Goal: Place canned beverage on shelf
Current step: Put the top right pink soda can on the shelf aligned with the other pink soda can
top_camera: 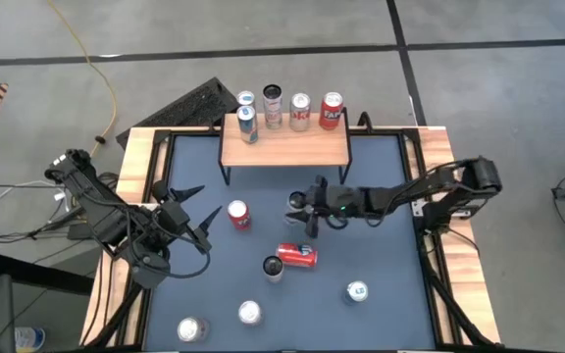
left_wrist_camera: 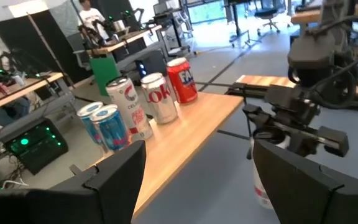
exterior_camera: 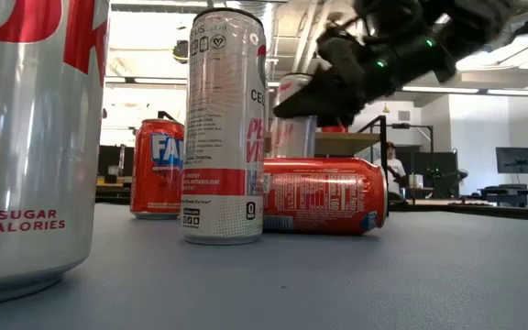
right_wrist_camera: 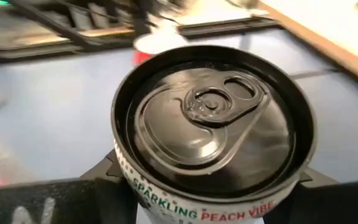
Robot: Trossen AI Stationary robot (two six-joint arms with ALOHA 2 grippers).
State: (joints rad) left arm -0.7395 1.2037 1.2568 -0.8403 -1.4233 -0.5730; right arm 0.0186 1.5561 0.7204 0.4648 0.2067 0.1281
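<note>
Holding a tall black-topped can clamped between my right gripper fingers, just in front of the shelf; need to lift it clear of the wooden edge and set it upright in the free front strip. Five cans crowd the shelf's back edge, a red can lies below on the table, left gripper waits open.

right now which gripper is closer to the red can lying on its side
Right. The right gripper hangs just shelf-side of the tipped red can, clamped on a white sparkling can. The left gripper sits well off to the can's left, beyond the upright red can.
</note>
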